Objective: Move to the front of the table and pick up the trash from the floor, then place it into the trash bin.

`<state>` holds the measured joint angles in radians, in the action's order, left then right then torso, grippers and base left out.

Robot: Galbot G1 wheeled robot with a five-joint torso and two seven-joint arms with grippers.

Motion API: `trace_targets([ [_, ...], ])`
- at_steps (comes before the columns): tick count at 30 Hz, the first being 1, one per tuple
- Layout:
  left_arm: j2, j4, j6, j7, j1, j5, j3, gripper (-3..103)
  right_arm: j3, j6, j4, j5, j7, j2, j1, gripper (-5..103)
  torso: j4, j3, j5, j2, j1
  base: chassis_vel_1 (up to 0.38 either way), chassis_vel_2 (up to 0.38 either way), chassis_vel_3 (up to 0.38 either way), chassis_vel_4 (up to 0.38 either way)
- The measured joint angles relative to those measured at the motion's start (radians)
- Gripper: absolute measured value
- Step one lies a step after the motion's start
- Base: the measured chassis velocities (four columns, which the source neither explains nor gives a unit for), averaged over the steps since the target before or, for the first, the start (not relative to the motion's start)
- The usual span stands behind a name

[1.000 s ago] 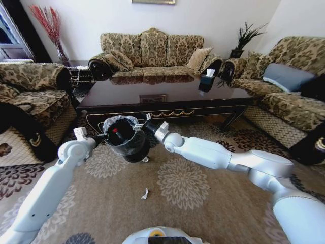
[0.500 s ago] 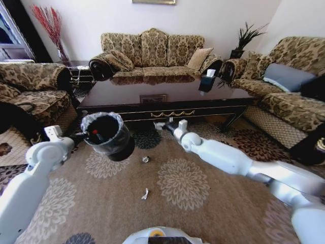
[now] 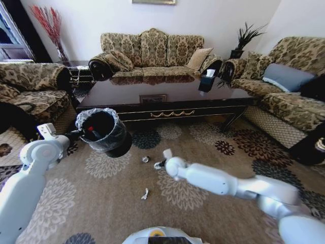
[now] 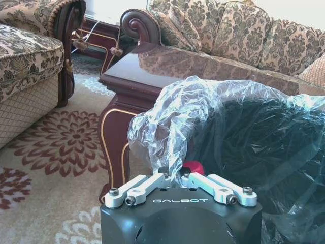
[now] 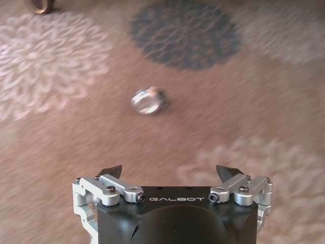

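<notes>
The floor (image 3: 213, 147), a patterned carpet, carries everything here, and the table (image 3: 167, 94) stands across its far side, with sofas behind and to both sides of it. The trash bin (image 3: 104, 132) is lifted off the carpet in front of the table's left end: the left gripper (image 4: 180, 179) has its fingers closed on the crinkled liner at the rim, and a red cap shows inside the bin in the head view.

The right gripper (image 3: 160, 163) is low over the carpet, in the open stretch before the table's front edge, jaws spread wide and holding nothing. The small round silvery piece (image 5: 149, 100) lies straight ahead of it on the carpet, roughly on the line midway between the two fingertips, still apart from them. It looks roundish, so I judge that no special turn of the wrist is called for; a short advance and descent should bring the fingers around it. The right arm is plainly the nearer one, the left being taken up with the bin.

The tiny white paper scrap (image 3: 145, 193) lies closer to the robot's base, near the gripper but behind its reach line. Nothing stands between the open fingers and the silvery piece; the raised bin hangs to the left, well apart.
</notes>
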<state>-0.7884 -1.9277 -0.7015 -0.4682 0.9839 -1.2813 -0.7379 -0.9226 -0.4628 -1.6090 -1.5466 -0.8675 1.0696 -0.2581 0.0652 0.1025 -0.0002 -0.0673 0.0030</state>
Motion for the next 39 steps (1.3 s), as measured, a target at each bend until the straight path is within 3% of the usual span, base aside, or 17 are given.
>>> trace_targets([
  [4, -0.012, -0.004, 0.003, 0.006, 0.008, 0.013, -0.005, 3, -0.004, 0.039, 0.009, -0.083, -0.042, 0.057, -0.051, 100, 0.0002, 0.000, -0.0003, 0.000, 0.000, 0.000, 0.000, 0.000, 0.000],
  [6, -0.020, -0.005, 0.007, 0.012, 0.014, 0.027, -0.009, 3, 0.027, 0.057, 0.027, -0.163, -0.112, 0.121, -0.116, 100, -0.0001, 0.000, 0.0000, 0.000, 0.000, 0.000, 0.000, 0.000, 0.000],
  [15, -0.034, 0.007, 0.019, 0.039, 0.017, 0.051, 0.006, 3, 0.087, 0.162, 0.176, -0.192, -0.198, 0.257, -0.240, 100, 0.0003, 0.000, 0.0000, 0.000, 0.000, 0.000, 0.000, 0.000, 0.000],
  [26, -0.030, 0.009, 0.023, 0.051, 0.007, 0.053, 0.016, 3, 0.116, 0.184, 0.339, -0.113, -0.167, 0.314, -0.276, 100, 0.0002, 0.000, 0.0001, 0.000, 0.000, 0.000, 0.000, 0.000, 0.000],
  [39, -0.026, 0.009, 0.023, 0.052, 0.000, 0.054, 0.027, 3, 0.108, 0.192, 0.384, -0.055, -0.092, 0.315, -0.286, 100, 0.0000, 0.000, 0.0001, 0.000, 0.000, 0.000, 0.000, 0.000, 0.000],
])
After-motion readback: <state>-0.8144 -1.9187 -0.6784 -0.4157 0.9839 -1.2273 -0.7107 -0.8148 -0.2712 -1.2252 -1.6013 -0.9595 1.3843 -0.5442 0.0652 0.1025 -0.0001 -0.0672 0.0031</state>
